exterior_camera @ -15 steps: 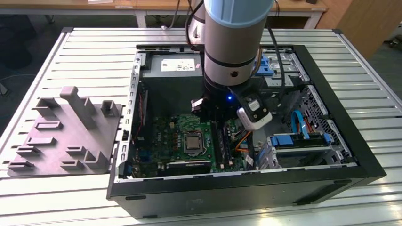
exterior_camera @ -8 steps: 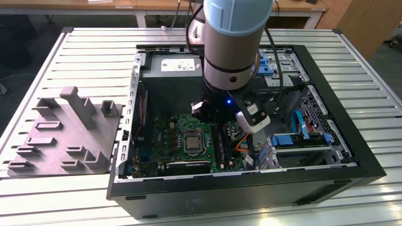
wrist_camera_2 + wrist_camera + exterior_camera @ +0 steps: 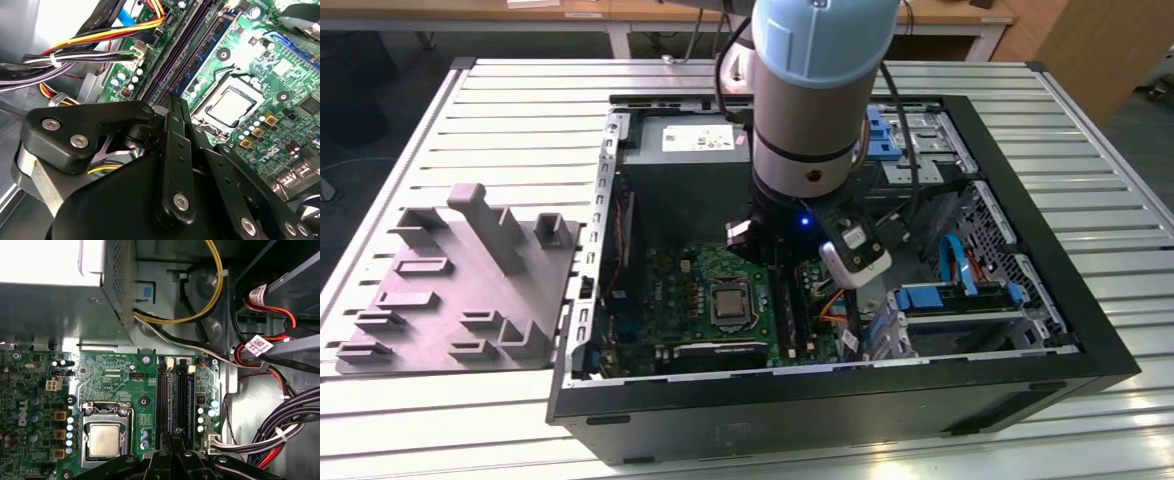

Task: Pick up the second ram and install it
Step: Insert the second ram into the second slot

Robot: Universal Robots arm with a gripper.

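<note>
My gripper (image 3: 172,102) is low inside the open computer case (image 3: 1067,300), right over the row of long black memory sockets (image 3: 163,400) beside the processor (image 3: 104,439). Its black fingers are shut together, and the tips (image 3: 175,435) sit on the line of a middle socket. A long thin stick with a bluish face and small chips (image 3: 202,52) stands edge-up in a neighbouring socket (image 3: 185,400). Whether it is the second ram, I cannot tell. The linkage hides whatever lies directly under the fingertips. In the exterior view the gripper is visible below the arm (image 3: 814,120).
A grey moulded tray with upright posts (image 3: 454,290) lies outside the case at the exterior view's left. Bundles of black, red, yellow and orange cables (image 3: 280,430) run close beside the sockets. The power supply box (image 3: 60,295) and a drive cage (image 3: 961,300) stand around the motherboard.
</note>
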